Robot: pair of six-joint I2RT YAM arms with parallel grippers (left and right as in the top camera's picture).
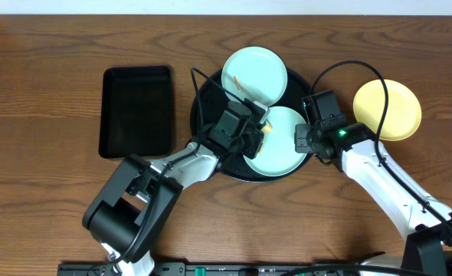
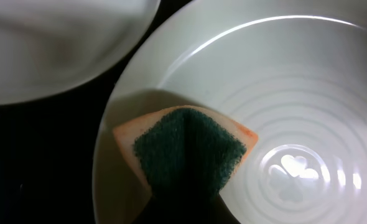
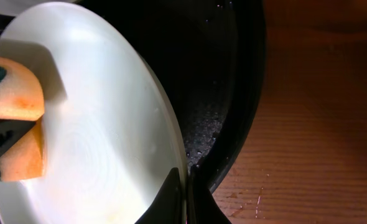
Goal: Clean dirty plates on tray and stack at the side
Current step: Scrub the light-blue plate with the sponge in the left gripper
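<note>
Two mint-blue plates lie on the round black tray: one at the back with an orange smear, one at the front right. My left gripper is shut on an orange sponge with a green scouring face and presses it on the front plate. My right gripper is shut on that plate's right rim, and its wrist view shows the sponge on the plate. The yellow plate lies on the table to the right of the tray.
A rectangular black tray lies on the wooden table to the left of the round tray. In the right wrist view the round tray's rim is just right of the held plate.
</note>
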